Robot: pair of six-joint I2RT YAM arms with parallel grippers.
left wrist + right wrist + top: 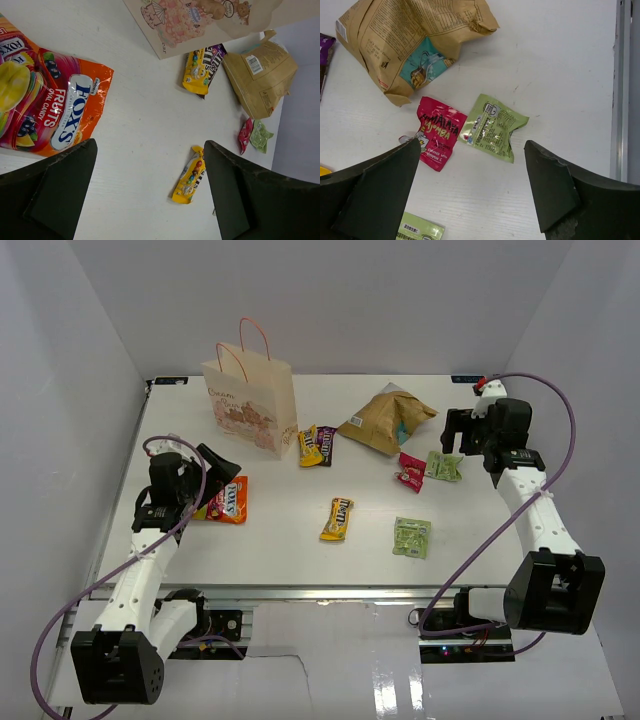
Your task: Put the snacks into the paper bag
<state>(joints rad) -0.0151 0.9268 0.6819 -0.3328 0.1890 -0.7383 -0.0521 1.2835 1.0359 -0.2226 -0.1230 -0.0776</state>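
The paper bag (250, 400) stands upright at the far left of the counter (300, 560), teddy bears printed on its front, its script too faint to read. The left tool (150, 150) hangs wide open and empty just beside an orange packet (55, 115) lettered "FOX'S FRUITS OVAL CANDY". A yellow M&M's packet (196, 72) and a dark brown packet (214, 56) lie together by the bag. The right tool (472, 145), likewise spread wide with nothing in it, hovers by a light green packet, just beside a red packet (437, 132) printed "with Vitamin C" and near the tan chip bag (415, 40).
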